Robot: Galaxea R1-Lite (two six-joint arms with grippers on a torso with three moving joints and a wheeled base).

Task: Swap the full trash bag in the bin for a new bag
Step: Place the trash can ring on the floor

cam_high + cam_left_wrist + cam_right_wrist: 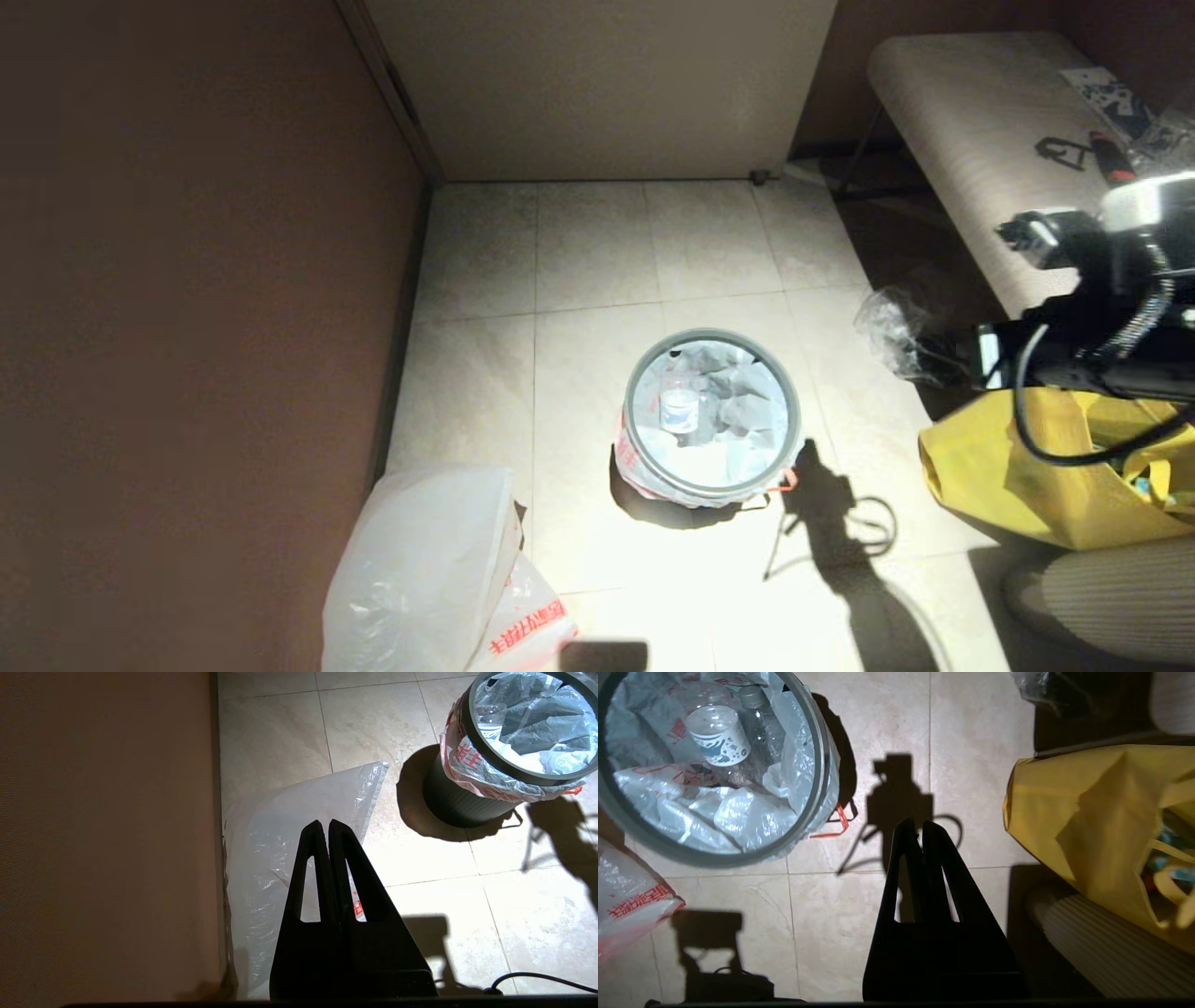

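Closest to my head camera, the new bag (420,579) lies crumpled on the floor (597,252) by the wall, red characters along its edge, too skewed for me to read. My left pincer (323,827) hangs clenched and empty above it; my right pincer (915,828), also clenched and empty, hovers over bare tile between the bin (711,415) and a yellow tote (1046,476).

The full bag (738,812) sits in the bin under the grey hoop (794,411), its edge folded over the outside, an orange handle (838,821) trailing on the side toward the tote. A paper cup (718,736) with a dark blue pattern and a clear bottle (754,718) lie inside; no brand legible.

I judge the risks as these: lifting the thin film with the hoop clamped could tear it or tip the light bin, spilling cup and bottle. The red print on the folded edge could get the two bags confused.
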